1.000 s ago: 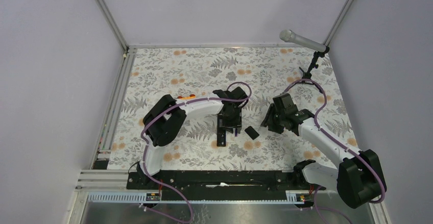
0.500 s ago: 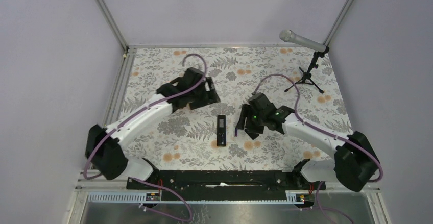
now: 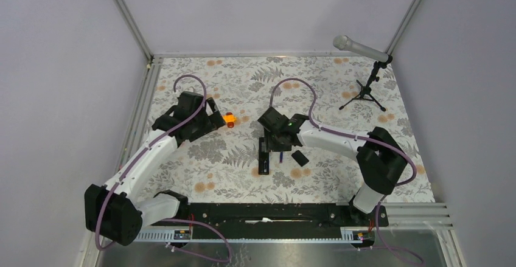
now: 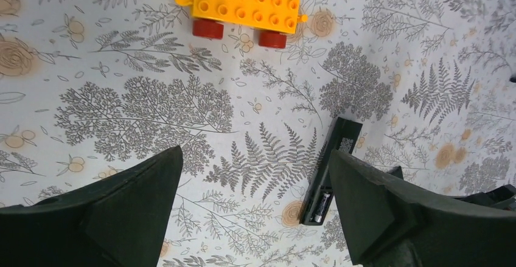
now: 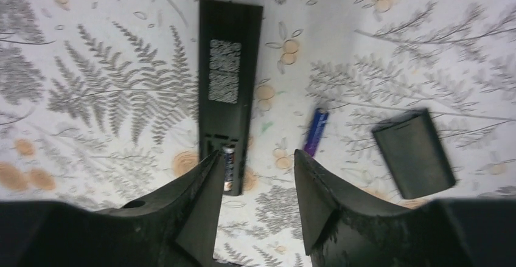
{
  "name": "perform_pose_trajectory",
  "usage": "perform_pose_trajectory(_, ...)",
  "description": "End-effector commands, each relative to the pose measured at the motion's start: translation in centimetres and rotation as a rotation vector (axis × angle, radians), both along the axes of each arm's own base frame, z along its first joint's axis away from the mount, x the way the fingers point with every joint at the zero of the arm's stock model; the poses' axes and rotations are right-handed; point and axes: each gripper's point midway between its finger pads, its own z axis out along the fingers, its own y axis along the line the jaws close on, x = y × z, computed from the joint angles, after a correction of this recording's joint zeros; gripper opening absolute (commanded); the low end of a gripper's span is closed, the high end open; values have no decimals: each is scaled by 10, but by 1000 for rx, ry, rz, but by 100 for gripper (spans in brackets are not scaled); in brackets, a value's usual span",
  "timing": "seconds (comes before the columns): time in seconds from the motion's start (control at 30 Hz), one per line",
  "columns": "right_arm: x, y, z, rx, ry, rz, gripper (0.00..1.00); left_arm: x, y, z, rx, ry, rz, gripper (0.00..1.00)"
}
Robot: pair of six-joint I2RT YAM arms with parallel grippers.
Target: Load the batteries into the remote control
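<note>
The remote control (image 3: 264, 157) lies back side up in the middle of the floral mat, its compartment open. A dark battery (image 5: 228, 166) sits in that compartment, also seen as the battery (image 4: 322, 206) in the left wrist view. The purplish-blue battery (image 5: 315, 132) lies loose on the mat just right of the remote (image 5: 228, 90). My right gripper (image 5: 257, 154) hovers open above the remote's far end, holding nothing. My left gripper (image 4: 254, 154) is wide open and empty, off to the left of the remote (image 4: 331, 163).
An orange toy car (image 3: 230, 120) stands just beside my left gripper (image 3: 213, 116). The small black cover (image 5: 414, 152) lies right of the loose battery. A microphone on a stand (image 3: 365, 87) occupies the back right corner. A metal rail (image 3: 137, 127) borders the mat's left side.
My left arm left the remote, swung back-left toward the orange car and opened wide. My right arm swept left from the right side to above the remote.
</note>
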Motion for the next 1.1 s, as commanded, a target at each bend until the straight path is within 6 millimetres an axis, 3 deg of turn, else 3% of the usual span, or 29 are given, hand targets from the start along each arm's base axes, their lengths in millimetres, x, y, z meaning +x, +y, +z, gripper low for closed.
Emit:
perform_pose_trajectory(0.0,12,-32,6,-184,-68,101,50,0,4,9,-17,-59,-39,99)
perform_pose_trajectory(0.2,20,-25,-12,-273,-1,221,33,-6,-5,-2,-67,-35,-74,99)
perform_pose_trajectory(0.4,33,-38,-29,-425,20,210,44,-9,-13,-10,-105,-16,-93,99)
perform_pose_trajectory(0.53,31,-42,-40,-451,62,219,46,-8,-15,-14,-110,-2,-104,99)
perform_pose_trajectory(0.83,3,-65,-38,-468,151,200,43,-5,-22,-20,-136,9,-113,99)
perform_pose_trajectory(1.07,-26,-66,-29,-377,229,231,43,-6,-22,-24,-132,18,-117,99)
